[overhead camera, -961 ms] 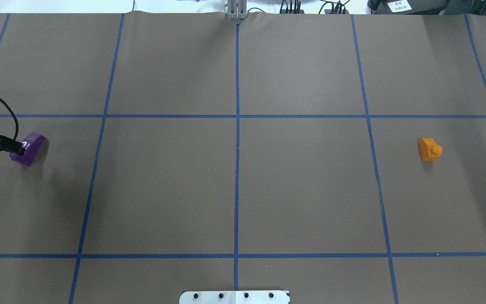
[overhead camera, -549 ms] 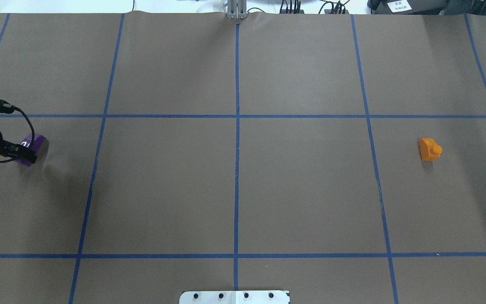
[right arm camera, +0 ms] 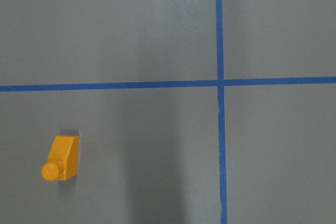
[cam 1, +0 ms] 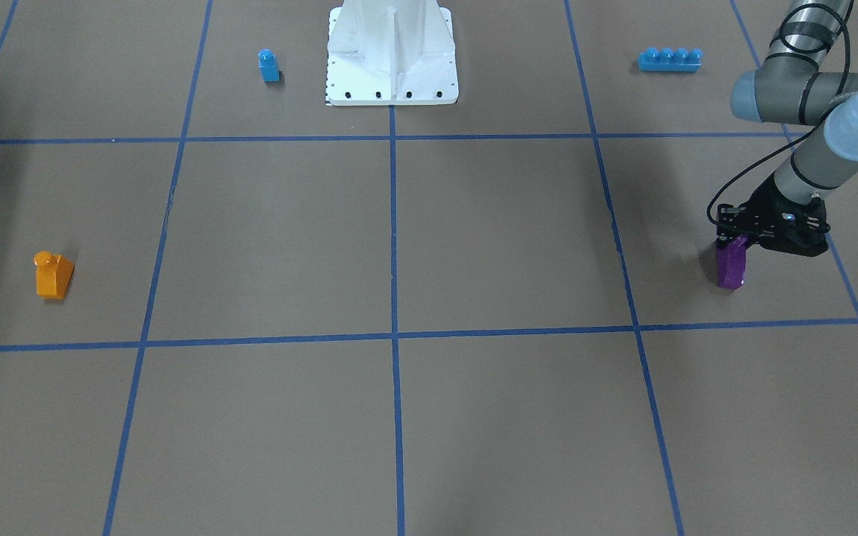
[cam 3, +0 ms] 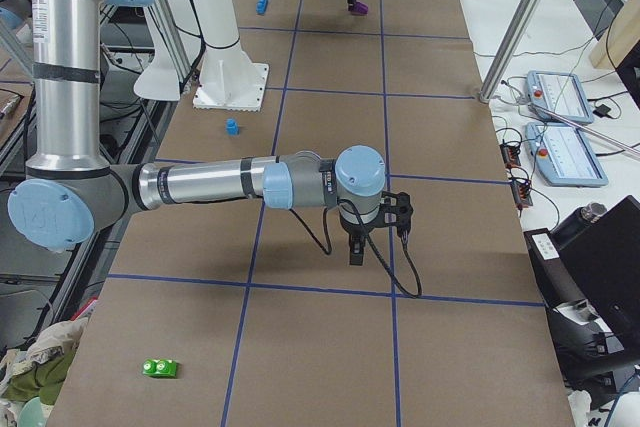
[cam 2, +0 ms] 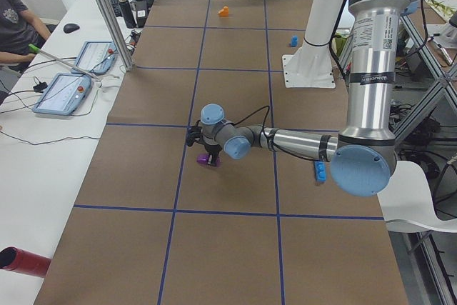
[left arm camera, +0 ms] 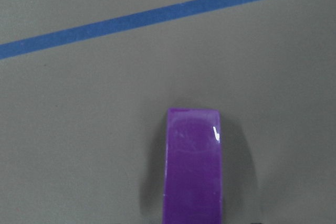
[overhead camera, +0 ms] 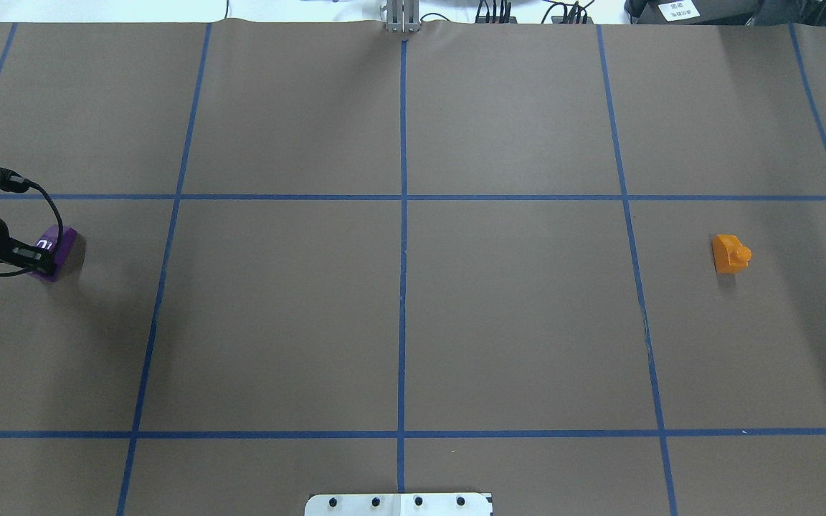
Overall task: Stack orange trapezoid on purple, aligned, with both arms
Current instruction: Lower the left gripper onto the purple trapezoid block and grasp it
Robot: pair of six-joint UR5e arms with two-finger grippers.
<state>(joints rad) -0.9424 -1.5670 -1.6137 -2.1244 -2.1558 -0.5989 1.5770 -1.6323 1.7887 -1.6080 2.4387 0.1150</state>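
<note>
The purple block (cam 1: 731, 266) is at the table's left end, standing narrow under my left gripper (cam 1: 736, 240). In the overhead view the left gripper (overhead camera: 39, 256) covers the left part of the purple block (overhead camera: 60, 241). In the left wrist view the block (left arm camera: 192, 166) runs down to the bottom edge between the jaws, which are closing on it. I cannot tell whether it touches the paper. The orange trapezoid (overhead camera: 730, 254) lies alone at the right end and also shows in the right wrist view (right arm camera: 62, 158). My right gripper (cam 3: 355, 257) hangs above the table and points down; I cannot tell whether it is open or shut.
A small blue single-stud block (cam 1: 269, 65) and a long blue four-stud brick (cam 1: 669, 59) lie near the white robot base (cam 1: 392, 52). A green block (cam 3: 160, 368) lies at the near right end. Blue tape lines divide the brown table cover.
The left gripper came in further over the purple block, then drew back slightly to the left. The block now shows narrower under it. The orange trapezoid has not moved.
</note>
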